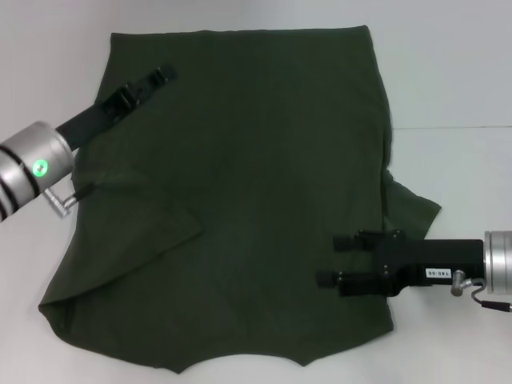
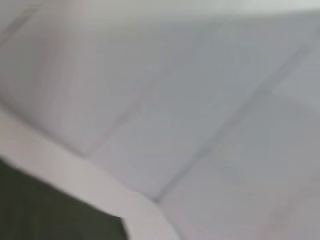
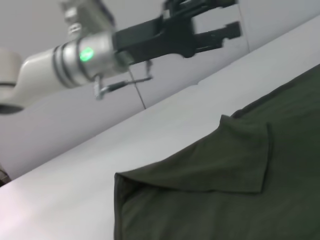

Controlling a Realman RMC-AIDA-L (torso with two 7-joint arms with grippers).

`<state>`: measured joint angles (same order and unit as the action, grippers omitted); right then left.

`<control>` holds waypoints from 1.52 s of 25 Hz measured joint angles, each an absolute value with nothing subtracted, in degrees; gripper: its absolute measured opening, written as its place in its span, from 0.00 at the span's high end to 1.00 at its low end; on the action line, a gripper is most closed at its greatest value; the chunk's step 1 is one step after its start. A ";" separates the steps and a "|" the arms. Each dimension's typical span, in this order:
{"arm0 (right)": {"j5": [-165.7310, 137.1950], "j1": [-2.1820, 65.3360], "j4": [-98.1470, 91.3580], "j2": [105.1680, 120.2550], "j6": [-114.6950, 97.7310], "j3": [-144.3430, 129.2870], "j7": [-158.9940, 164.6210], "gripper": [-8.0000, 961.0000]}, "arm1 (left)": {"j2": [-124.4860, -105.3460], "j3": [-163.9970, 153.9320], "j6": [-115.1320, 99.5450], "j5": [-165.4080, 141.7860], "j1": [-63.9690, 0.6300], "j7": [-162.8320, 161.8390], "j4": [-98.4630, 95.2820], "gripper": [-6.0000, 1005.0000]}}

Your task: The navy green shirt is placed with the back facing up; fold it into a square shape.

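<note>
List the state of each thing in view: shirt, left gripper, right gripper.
shirt: spread flat on the table, plain side up, left sleeve folded inward over the body, right sleeve sticking out.
left gripper: open, empty, raised over the shirt's far left part.
right gripper: open, empty, over the shirt's near right part.

Both arms end in chunky brushed-silver cylinder wrists with black grooves, and the left one has a little green LED glowing on it. The left gripper [image 1: 166,74] and right gripper [image 1: 336,261] are matte black with blocky fingers. The right one has a small white label with tiny print, plus a silver thumbscrew and thin black cable at the wrist.
</note>
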<state>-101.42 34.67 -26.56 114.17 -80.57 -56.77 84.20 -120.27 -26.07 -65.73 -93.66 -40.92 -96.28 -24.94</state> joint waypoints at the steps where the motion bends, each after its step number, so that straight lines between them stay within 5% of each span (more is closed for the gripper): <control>1: -101.43 34.73 -26.59 114.11 -80.55 -56.44 84.44 0.05 | -120.27 -26.07 -65.73 -93.66 -40.92 -96.28 -24.94 0.20; 17: -101.63 37.27 -27.21 112.24 -78.71 -54.73 92.50 0.05 | -118.85 -25.92 -91.90 -118.61 -31.29 -73.36 -33.92 0.20; 28: -101.81 37.53 -27.30 111.76 -78.95 -54.77 97.80 0.05 | -118.99 -25.23 -93.01 -126.76 -30.71 -71.46 -34.24 0.19; 35: -104.59 39.68 -28.24 105.04 -81.25 -52.90 128.11 0.05 | -119.19 -25.04 -93.25 -126.36 -30.67 -70.01 -33.93 0.19; 38: -110.11 40.05 -28.68 103.49 -81.13 -49.19 136.97 0.05 | -119.28 -25.05 -93.16 -126.34 -30.67 -69.51 -33.93 0.19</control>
